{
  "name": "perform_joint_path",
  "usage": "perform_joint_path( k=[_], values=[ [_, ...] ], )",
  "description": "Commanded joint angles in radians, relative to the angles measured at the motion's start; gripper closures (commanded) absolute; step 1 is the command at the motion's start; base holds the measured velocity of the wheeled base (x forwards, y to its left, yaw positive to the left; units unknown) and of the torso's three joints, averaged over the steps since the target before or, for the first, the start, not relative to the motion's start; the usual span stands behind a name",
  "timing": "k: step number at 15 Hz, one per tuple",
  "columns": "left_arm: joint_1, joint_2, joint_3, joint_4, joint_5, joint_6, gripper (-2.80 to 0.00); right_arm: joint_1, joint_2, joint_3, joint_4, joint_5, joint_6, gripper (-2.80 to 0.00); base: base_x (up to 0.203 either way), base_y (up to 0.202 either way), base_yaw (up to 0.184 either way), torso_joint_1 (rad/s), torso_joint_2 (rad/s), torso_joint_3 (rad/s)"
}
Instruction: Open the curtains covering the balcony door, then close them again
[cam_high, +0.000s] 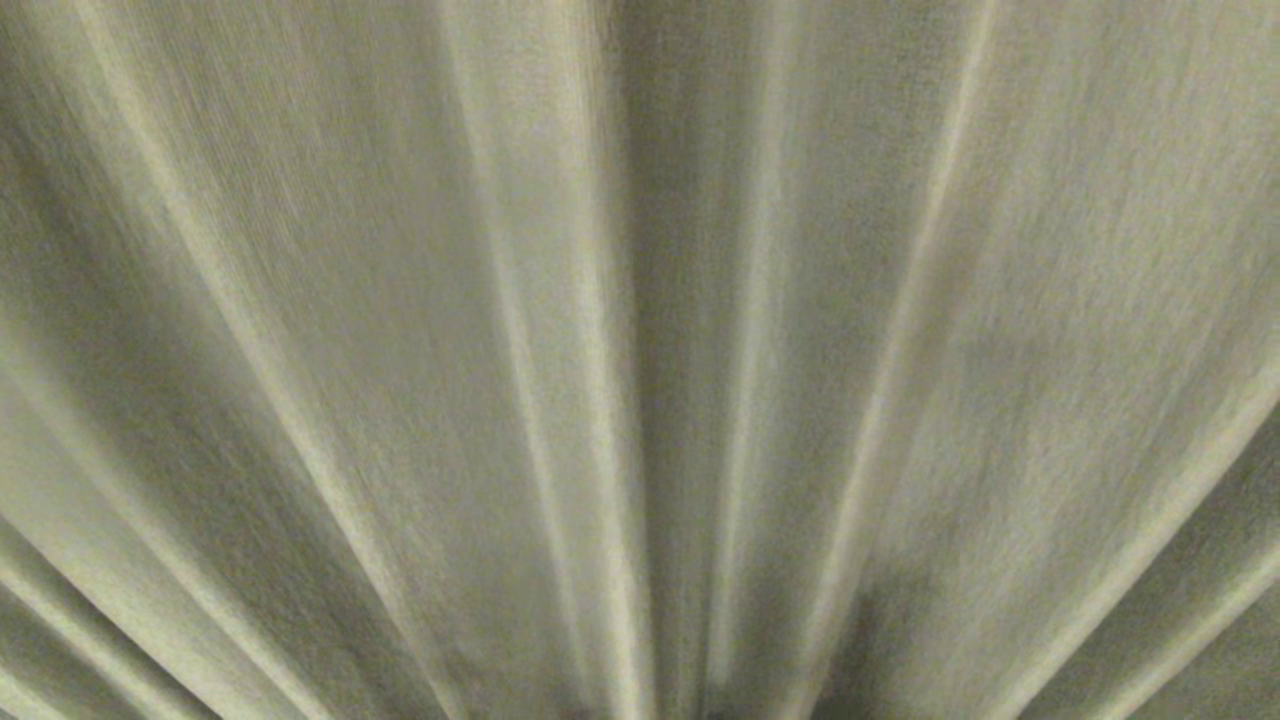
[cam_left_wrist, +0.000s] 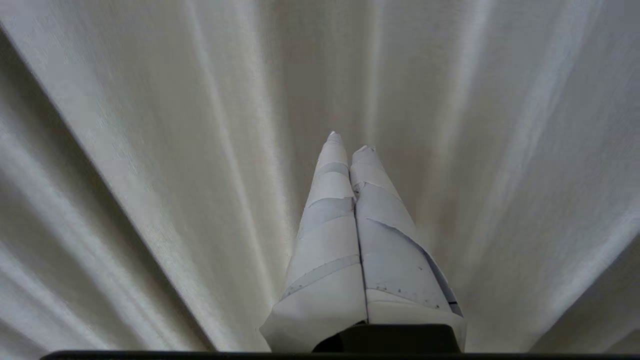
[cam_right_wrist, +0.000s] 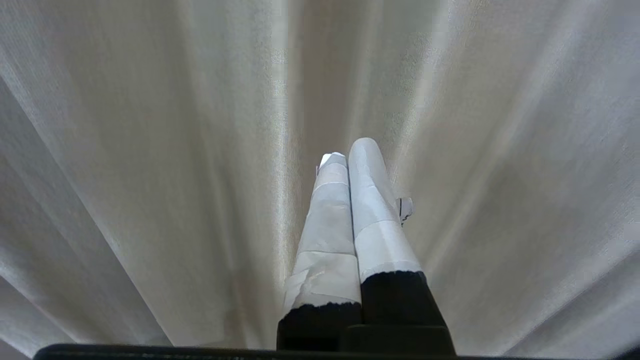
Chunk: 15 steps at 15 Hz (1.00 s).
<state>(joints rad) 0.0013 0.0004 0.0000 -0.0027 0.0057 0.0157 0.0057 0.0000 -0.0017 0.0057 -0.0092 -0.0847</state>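
Note:
Cream woven curtains (cam_high: 400, 330) fill the whole head view in soft folds, drawn across so that the balcony door is hidden behind them. Neither arm shows in the head view. In the left wrist view my left gripper (cam_left_wrist: 349, 141), its fingers wrapped in white tape, is shut with nothing between the tips and points at the curtains (cam_left_wrist: 150, 150). In the right wrist view my right gripper (cam_right_wrist: 352, 149), also taped white, is shut and empty in front of the curtains (cam_right_wrist: 500, 175). Whether either tip touches the cloth I cannot tell.

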Motion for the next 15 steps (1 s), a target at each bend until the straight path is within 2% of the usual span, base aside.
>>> perform_joint_path(
  k=[1,3,15],
  values=[
    [0.000,0.000,0.000,-0.002,0.000,-0.010,0.00,0.000,0.002,0.000,0.000,0.000,-0.001,0.00,0.000,0.000,0.000,0.000,0.00,0.000],
    [0.000,0.000,-0.002,0.003,-0.006,-0.013,0.00,0.000,0.000,0.000,0.000,0.000,-0.001,0.00,0.001,0.101,0.004,-0.003,0.00,0.005],
    [0.000,0.000,0.000,0.000,0.000,-0.025,0.00,-0.001,0.000,0.000,0.000,0.000,-0.001,0.00,0.000,0.194,0.001,0.002,0.00,0.003]
  ],
)
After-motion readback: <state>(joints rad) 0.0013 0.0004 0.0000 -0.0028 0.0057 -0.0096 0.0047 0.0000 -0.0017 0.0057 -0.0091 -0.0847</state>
